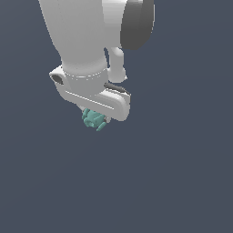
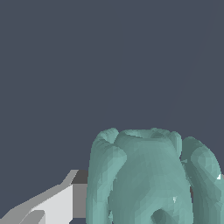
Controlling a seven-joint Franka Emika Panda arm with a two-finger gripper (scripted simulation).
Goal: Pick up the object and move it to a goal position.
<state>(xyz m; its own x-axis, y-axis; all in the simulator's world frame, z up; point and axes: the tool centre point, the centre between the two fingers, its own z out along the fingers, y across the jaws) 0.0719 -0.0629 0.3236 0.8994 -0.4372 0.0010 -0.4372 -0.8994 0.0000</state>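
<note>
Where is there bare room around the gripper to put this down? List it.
Bare dark ground borders the gripper and teal object below and toward both exterior-view sides. The arm crowds only the space above. The wrist view shows bare ground beyond the object.

wrist view was mostly flat dark blue-grey background. the object (image 2: 148, 179) filled the lower part of the frame, very close to the camera: teal-green, lumpy, with rounded vertical lobes around a smoother central body and a shallow rim along its upper edge. a small dark dimple showed low on its front. one white finger (image 2: 52, 203) of the gripper, with a grey pad face, sat right against the object's side, contact point touching or nearly so. the other finger wasn't clearly visible behind the object, only a small pale speck at that edge.
</note>
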